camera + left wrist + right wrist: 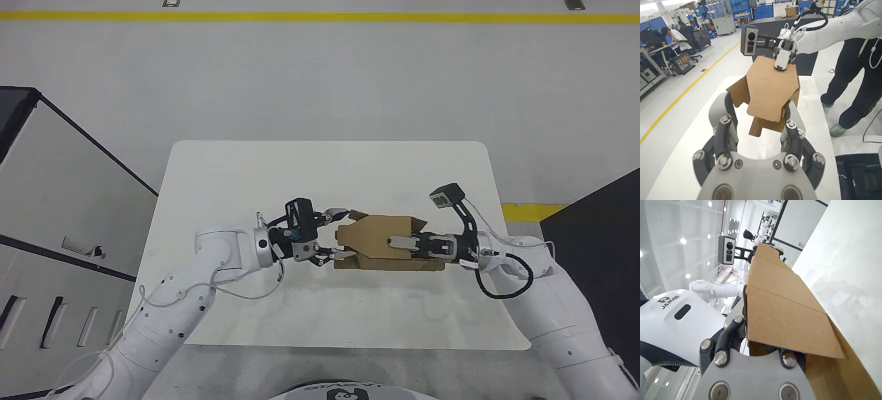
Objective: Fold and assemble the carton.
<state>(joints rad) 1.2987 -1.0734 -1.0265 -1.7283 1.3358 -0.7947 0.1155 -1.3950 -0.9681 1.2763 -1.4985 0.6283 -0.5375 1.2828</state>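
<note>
Jaws of the left end effector point(760, 106), spread wide, flank the loose near flap of the carton point(770, 83), held above the surface point(810, 117), long axis running arm to arm; beyond, the right end effector point(780, 66) clamps its far top panel.

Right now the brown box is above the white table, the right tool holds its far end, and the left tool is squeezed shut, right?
Not quite. The left tool is open, not shut: the left wrist view shows its fingers spread either side of the carton's flap. The carton does hang above the white table, and the right tool holds its far end.
</note>
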